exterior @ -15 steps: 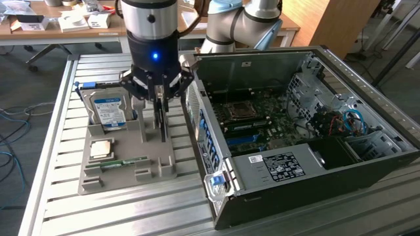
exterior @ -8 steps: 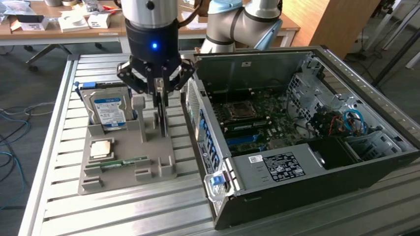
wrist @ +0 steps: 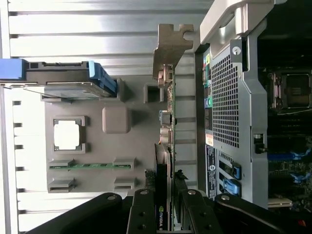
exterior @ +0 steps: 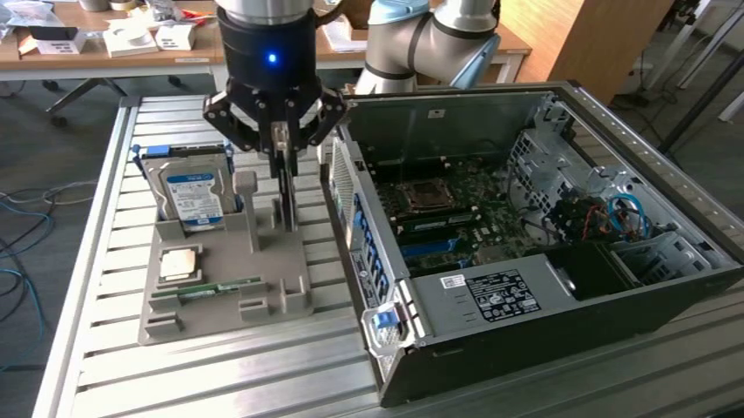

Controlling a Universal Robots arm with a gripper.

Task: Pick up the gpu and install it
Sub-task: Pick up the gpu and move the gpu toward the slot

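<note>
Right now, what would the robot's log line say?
gripper: shut on gpu | gpu: upright at gray holder tray | computer case: open

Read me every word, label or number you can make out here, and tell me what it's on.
"NVIDIA", probably: logo on the gpu edge.
hard drive label: print too small to read.
power supply label: print too small to read.

Bright daylight, soft shadows, washed-out glare

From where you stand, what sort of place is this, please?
Probably a robotics lab or workshop. A robot arm reaches over a slatted metal table that carries an open computer case and a grey tray of parts, and cluttered desks stand behind.
</note>
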